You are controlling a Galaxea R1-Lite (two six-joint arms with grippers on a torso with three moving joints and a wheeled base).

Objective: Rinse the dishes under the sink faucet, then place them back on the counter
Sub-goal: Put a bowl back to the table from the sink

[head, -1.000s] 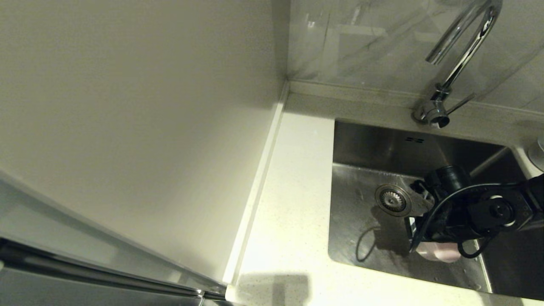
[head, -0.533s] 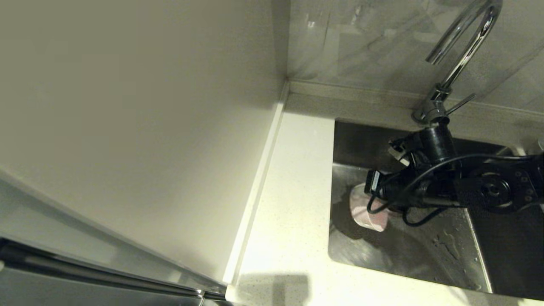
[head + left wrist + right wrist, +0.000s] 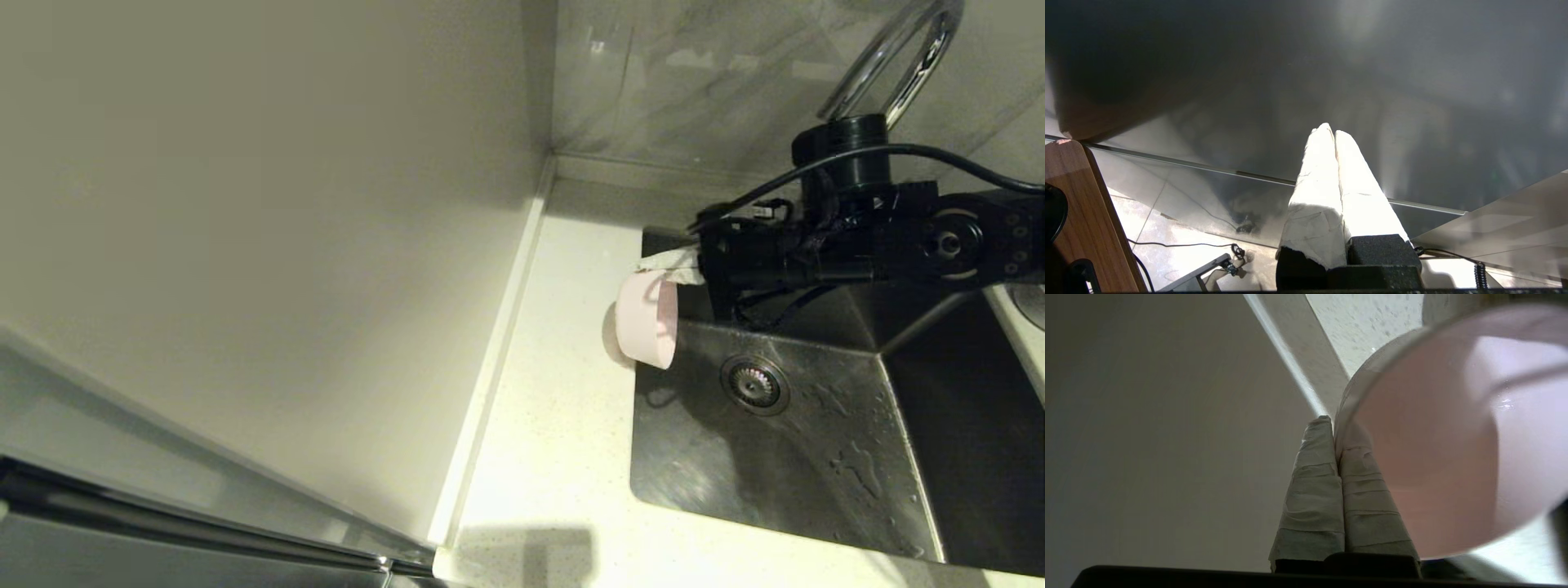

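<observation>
Right gripper [image 3: 663, 263]: upper right of centre in the head view, reaching level toward frame left over the sink's left edge; taped fingers [image 3: 1314, 486] pressed together on the rim of the pink bowl [image 3: 647, 318], one finger inside the wall, one outside.
Pink bowl: held on its side, mouth facing frame right toward the arm; hangs just below the fingertips, astride the line where counter meets sink, its shadow falling on the counter. In the right wrist view it fills the right half of the frame [image 3: 1453, 441], inner wall glossy with a wet glint.
Sink [image 3: 816, 482]: steel basin, lower right of the head view; water streaks on its floor.
Drain [image 3: 753, 384]: round strainer, right of and slightly below the bowl, apart from it.
Faucet [image 3: 890, 49]: chrome gooseneck, top right, partly hidden behind the arm's black wrist.
Counter [image 3: 555, 425]: white speckled strip, centre of the head view, running from the back wall to the lower edge.
Wall panel [image 3: 261, 245]: plain off-white, filling the left half.
Left gripper [image 3: 1334, 134]: seen only in its own wrist view, centre frame; taped fingers [image 3: 1318, 196] closed tip to tip, holding nothing, pointing at a dark glossy surface.
</observation>
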